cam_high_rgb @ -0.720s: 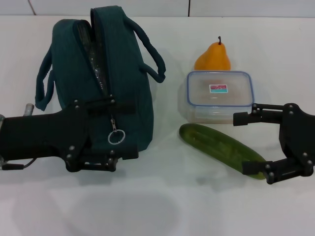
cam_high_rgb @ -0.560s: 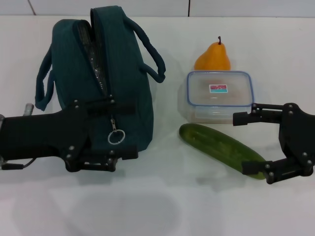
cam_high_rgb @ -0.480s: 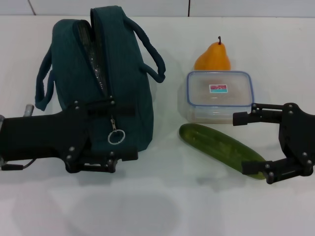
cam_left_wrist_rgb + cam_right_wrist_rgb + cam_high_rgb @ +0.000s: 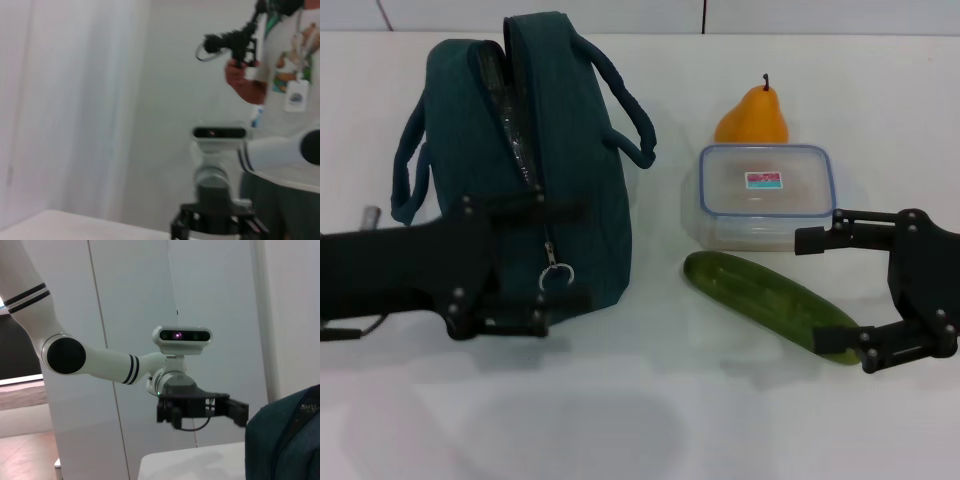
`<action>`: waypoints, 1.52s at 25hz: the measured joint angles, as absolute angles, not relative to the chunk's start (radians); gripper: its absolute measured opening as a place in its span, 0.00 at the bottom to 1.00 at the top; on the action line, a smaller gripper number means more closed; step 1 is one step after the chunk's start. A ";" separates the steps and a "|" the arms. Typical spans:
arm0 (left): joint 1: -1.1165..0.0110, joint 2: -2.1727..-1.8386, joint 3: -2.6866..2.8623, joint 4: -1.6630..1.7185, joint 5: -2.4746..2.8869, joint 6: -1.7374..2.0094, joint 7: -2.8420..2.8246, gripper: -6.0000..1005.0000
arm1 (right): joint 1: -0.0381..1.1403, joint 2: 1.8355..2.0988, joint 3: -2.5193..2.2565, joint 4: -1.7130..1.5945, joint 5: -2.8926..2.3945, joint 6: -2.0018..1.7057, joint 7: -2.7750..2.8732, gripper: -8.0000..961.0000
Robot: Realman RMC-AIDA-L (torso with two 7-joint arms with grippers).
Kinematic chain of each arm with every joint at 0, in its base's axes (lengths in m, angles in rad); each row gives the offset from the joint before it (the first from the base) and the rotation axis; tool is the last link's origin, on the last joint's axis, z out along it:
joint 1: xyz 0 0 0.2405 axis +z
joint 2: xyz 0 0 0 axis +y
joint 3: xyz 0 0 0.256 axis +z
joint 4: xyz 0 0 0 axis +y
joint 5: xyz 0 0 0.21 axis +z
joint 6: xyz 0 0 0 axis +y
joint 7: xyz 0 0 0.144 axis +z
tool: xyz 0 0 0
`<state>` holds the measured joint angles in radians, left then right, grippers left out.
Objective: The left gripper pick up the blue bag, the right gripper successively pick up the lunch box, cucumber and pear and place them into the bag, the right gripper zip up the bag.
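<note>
White tabletop (image 4: 650, 420) fills your head view, with a pale wall behind it. Your left gripper (image 4: 552, 255) sits at the near end of the blue bag (image 4: 535, 150), its jaws spread across that end: one finger hovers in the air at the bag's near side, the other in line with the bag's lower near edge, and the zipper ring (image 4: 556, 277) shows between them. Beyond the jaws the bag stands upright with its top unzipped and both handles loose.

Your right gripper (image 4: 828, 292) hovers with jaws released and wide apart. The cucumber (image 4: 767, 300) lies on the table, well below them, its near end far under the lower finger. The lunch box (image 4: 766, 192) lies just beyond the upper finger, and the pear (image 4: 752, 115) stands behind it, farthest off.
</note>
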<state>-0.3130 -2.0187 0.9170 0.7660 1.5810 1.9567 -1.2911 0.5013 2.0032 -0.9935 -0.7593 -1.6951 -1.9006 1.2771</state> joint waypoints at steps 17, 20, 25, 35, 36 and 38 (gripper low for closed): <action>-0.394 -1.994 0.577 0.781 1.628 1.613 -1.758 0.84 | 0.482 2.008 -0.986 -0.719 -1.688 -1.853 1.260 0.92; -0.393 -1.992 0.574 0.810 1.638 1.592 -1.816 0.84 | 0.480 2.008 -0.986 -0.711 -1.687 -1.851 1.255 0.92; -0.383 -1.990 0.572 0.874 1.721 1.583 -1.912 0.84 | 0.479 2.008 -0.986 -0.707 -1.687 -1.851 1.252 0.92; -0.380 -1.997 0.575 0.890 1.803 1.564 -1.992 0.84 | 0.480 2.008 -0.986 -0.698 -1.687 -1.849 1.245 0.92; -0.381 -1.998 0.573 0.890 1.821 1.562 -1.993 0.84 | 0.480 2.008 -0.986 -0.697 -1.687 -1.849 1.245 0.92; -0.382 -1.999 0.572 0.891 1.832 1.560 -1.995 0.84 | 0.480 2.008 -0.986 -0.693 -1.687 -1.848 1.243 0.92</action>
<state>-0.3820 -1.9989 0.5722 0.8914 1.8322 1.5603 -1.9952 0.4797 2.0079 -0.9863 -0.6933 -1.6873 -1.8477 1.2426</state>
